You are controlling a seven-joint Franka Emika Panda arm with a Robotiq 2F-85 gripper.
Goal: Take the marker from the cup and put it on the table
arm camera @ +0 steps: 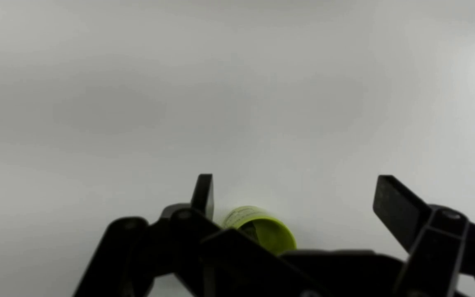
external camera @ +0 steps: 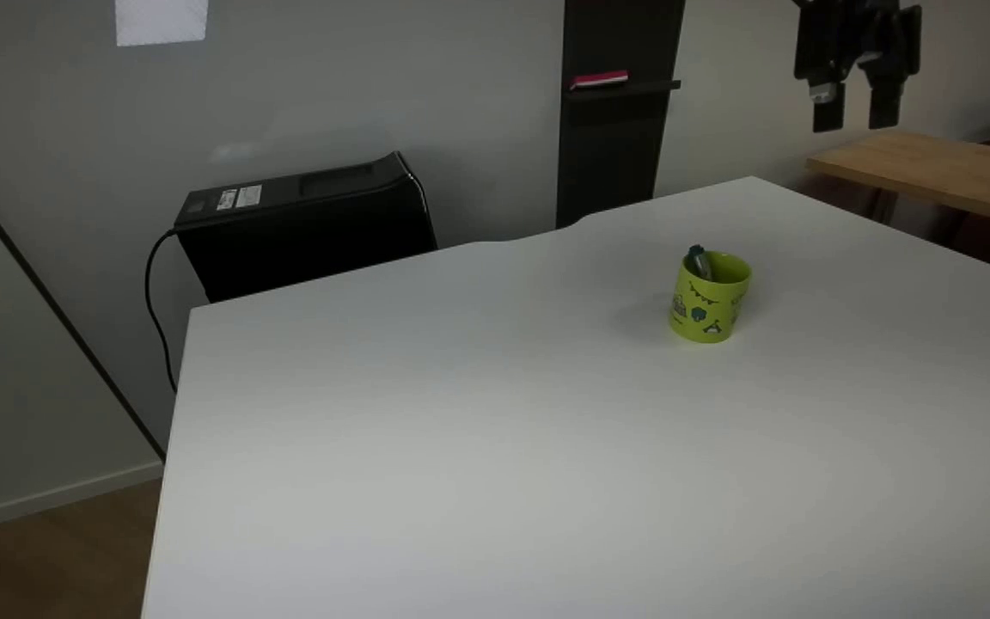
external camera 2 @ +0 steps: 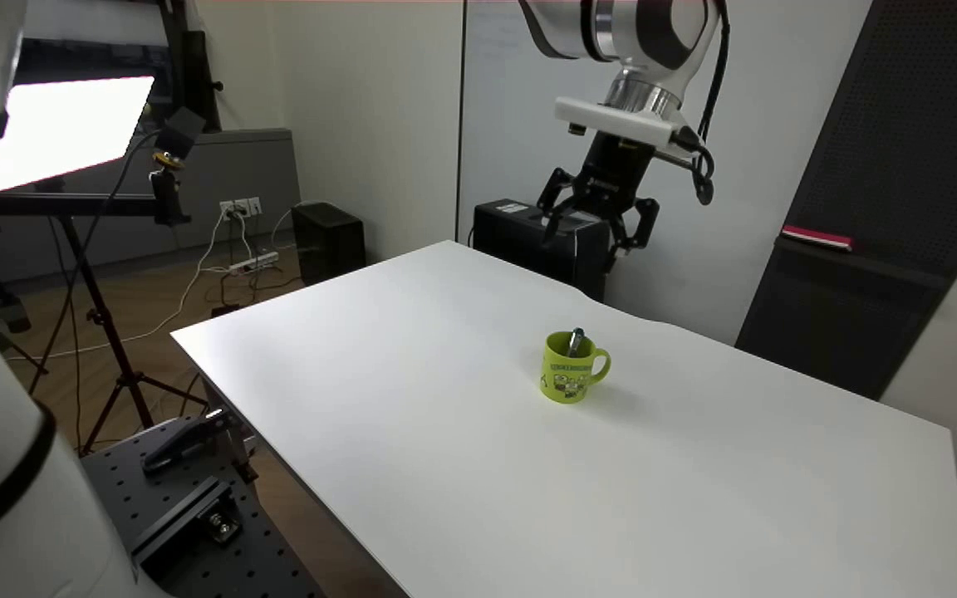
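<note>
Nearest in the wrist view, the black two-fingered jaws stand spread wide apart, gripping nothing, well above the broad, flat white surface (external camera: 461, 447). What they must reach, I judge, is the slim, stick-shaped marker (external camera 2: 576, 341), dark with a greenish tint, which leans inside the small yellow-green mug (external camera 2: 568, 372) with a looped handle and dark printed pictures. The mug is upright on the surface, below the jaws and off their centre: the wrist view shows it low down, closer to the jaw at that picture's left, so the approach probably calls for a sideways shift as well as a descent. The marker's long axis runs steep but tilted, its upper end poking just above the rim in both exterior views, likely the only part to grip. Its lower end is hidden by the mug's wall; in the wrist view the jaws' own bulk covers part of the mug, and the dark patch (arm camera: 249, 230) inside may be the marker, though it is too dim to be sure. How its lean lies against the jaws' closing line I cannot tell. Farthest back, the black box-shaped case (external camera 2: 512, 241) behind them in an exterior view makes their dark outline hard to follow.
</note>
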